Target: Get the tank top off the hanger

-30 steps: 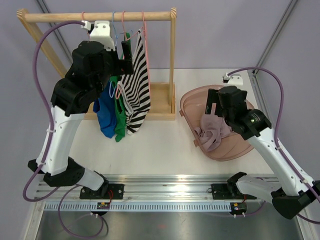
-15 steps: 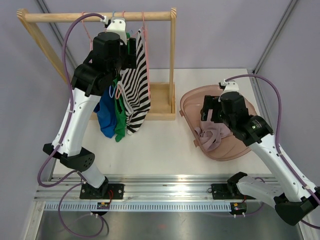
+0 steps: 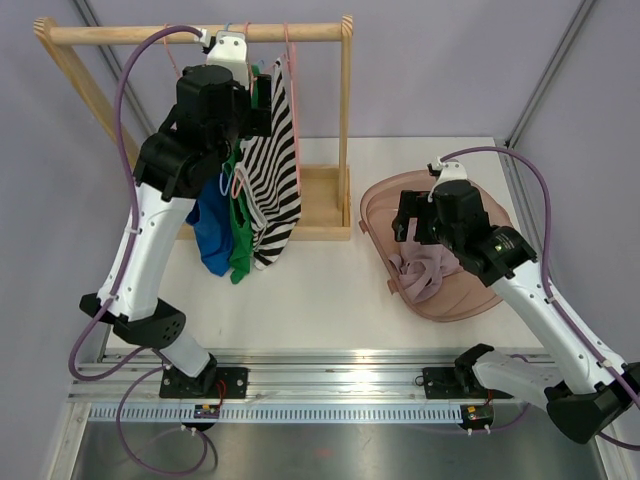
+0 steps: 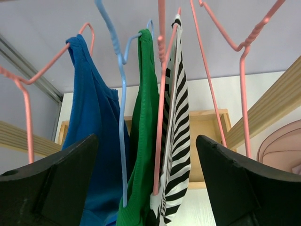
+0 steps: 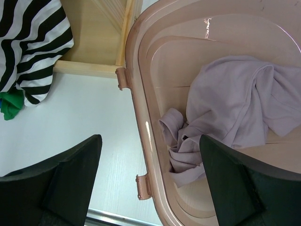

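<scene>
From the overhead camera, my left pincer [image 3: 258, 100] is up among the hangers under the wooden rail [image 3: 200, 33], jaws apart and holding nothing. The blue tank top [image 3: 211, 235], green tank top [image 3: 240, 248] and striped tank top [image 3: 277, 165] all hang on the rack, and I can't tell which one is meant. My right pincer [image 3: 410, 218] hovers, also spread and empty, over the pink basin [image 3: 366, 215] on the worktop [image 3: 320, 285]. Through the left wrist camera, the blue hanger [image 4: 123, 117] and a pink hanger [image 4: 158, 117] sit close together between my fingers. I judge that closing here could pinch two wires or the wrong fabric. A pull could then drag a hanger off the rail or tip the light rack. In the right wrist view, the basin holds one crumpled lilac garment [image 5: 235, 94] and nothing else that I can make out. A careless drop could land a top on the rim or beside it.
</scene>
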